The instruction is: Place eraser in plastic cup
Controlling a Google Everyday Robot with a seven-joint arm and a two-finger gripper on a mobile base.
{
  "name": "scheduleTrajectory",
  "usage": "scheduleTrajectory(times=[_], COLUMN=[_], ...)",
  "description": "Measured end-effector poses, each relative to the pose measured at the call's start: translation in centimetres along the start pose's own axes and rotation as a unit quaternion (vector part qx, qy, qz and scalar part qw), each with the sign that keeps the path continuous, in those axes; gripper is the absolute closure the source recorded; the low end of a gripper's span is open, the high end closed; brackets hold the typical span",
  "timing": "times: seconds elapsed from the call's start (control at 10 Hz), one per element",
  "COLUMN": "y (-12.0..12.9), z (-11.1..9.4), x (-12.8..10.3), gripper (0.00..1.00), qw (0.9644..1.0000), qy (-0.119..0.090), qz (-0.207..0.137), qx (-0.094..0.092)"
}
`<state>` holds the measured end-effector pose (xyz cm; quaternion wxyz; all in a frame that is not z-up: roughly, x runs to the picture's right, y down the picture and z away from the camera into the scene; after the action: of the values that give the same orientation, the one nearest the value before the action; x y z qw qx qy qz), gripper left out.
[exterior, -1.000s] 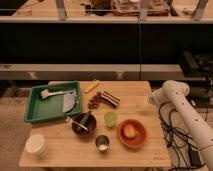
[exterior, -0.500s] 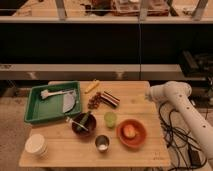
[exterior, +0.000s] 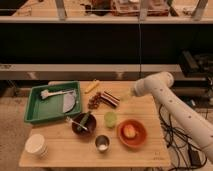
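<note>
The eraser (exterior: 110,97), a dark oblong block with pale and reddish stripes, lies on the wooden table (exterior: 65,152) near its back middle. The light-green plastic cup (exterior: 110,119) stands upright in front of it, towards the table's centre. My gripper (exterior: 127,95) is at the end of the white arm (exterior: 155,86), which reaches in from the right. It hovers just right of the eraser, over the table's back right part. Nothing shows in its grip.
A reddish-brown lumpy cluster (exterior: 94,102) and a yellow stick (exterior: 91,87) lie left of the eraser. A green tray (exterior: 35,111) sits at the left. A dark bowl (exterior: 83,125), metal cup (exterior: 102,144), orange bowl (exterior: 132,132) and white ribbed cup (exterior: 36,145) stand nearer the front.
The arm has swung left, bringing the gripper from the table's right edge to just beside the eraser. The objects on the table have not moved.
</note>
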<state>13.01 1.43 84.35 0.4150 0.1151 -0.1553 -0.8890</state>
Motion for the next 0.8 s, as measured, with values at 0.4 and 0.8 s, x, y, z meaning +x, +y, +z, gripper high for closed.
scheduleTrajectory(times=[0.4, 0.8], y=[-2.4, -2.5], z=[4.7, 9.0], x=[1.6, 1.5], gripper=[0.2, 0.2], qw=[0.9974, 0.9964], qy=[-0.047, -0.058], qz=[-0.053, -0.052], qx=[0.014, 0.031])
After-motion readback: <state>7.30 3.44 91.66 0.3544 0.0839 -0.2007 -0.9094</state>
